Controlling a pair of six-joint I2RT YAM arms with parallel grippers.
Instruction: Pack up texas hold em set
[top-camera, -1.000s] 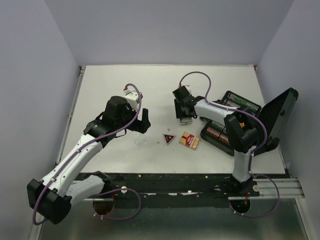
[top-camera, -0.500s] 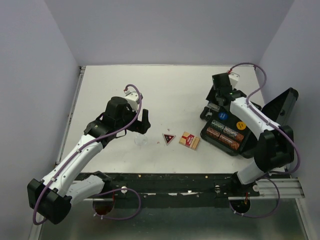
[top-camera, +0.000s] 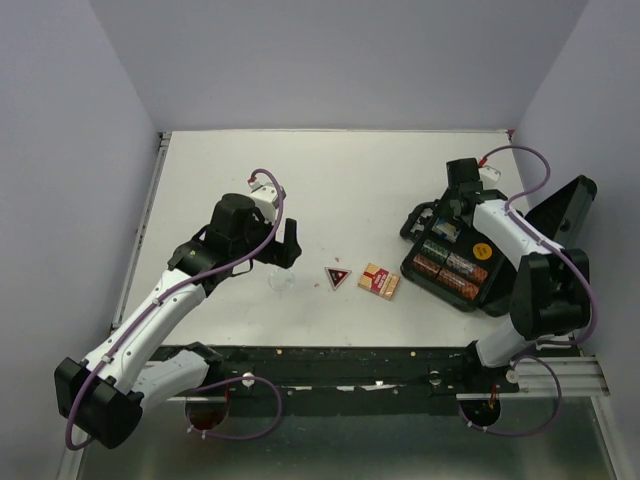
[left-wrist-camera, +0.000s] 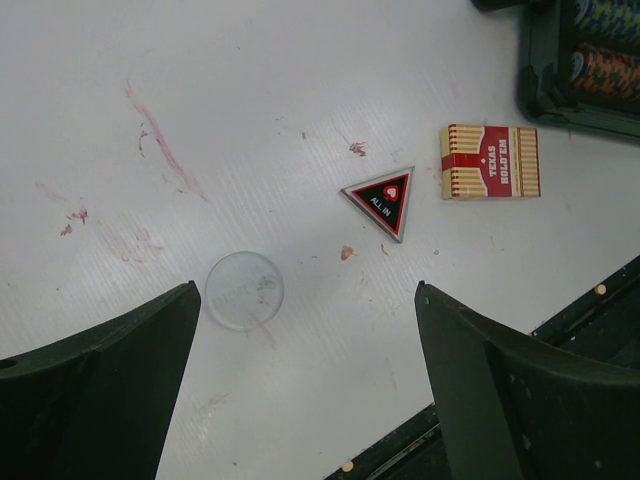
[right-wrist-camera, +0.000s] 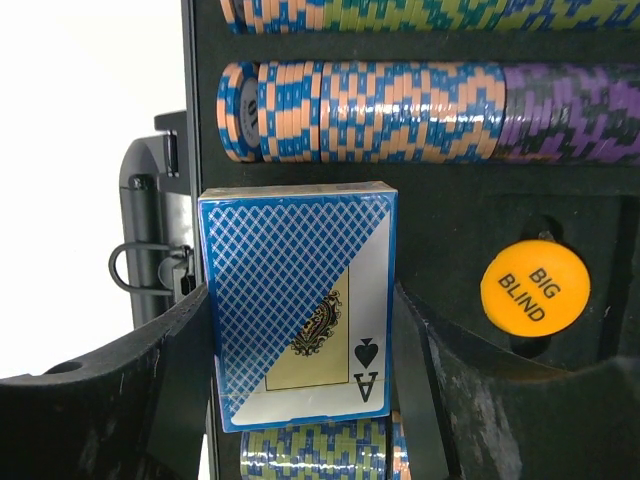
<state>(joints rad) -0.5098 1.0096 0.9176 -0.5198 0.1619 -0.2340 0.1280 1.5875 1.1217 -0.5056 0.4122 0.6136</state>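
Peering down from the right wrist, we get what the top view can't offer: the right gripper (right-wrist-camera: 300, 330) clamped on the blue box (right-wrist-camera: 290, 250), fingers pressed to both its long sides, the box held above the case (top-camera: 412, 268) near the round orange marker (right-wrist-camera: 535, 287). Ribbed chip rows (right-wrist-camera: 400, 110) lie along the black lining beyond it.

Over on the left wrist view, the left gripper (left-wrist-camera: 305, 300) hangs spread wide above the table (left-wrist-camera: 200, 120), gripping nothing, the clear marker (left-wrist-camera: 244, 290) between its fingers. Right of that lie the triangular marker (left-wrist-camera: 384, 199), black with a red edge, and the flat red box (left-wrist-camera: 490, 162), just short of the case.

A second ago the right arm was out over mid-table, left of the case; now it is over the case's far-left corner. The left arm hasn't budged. The hinged lid stands open on the right.
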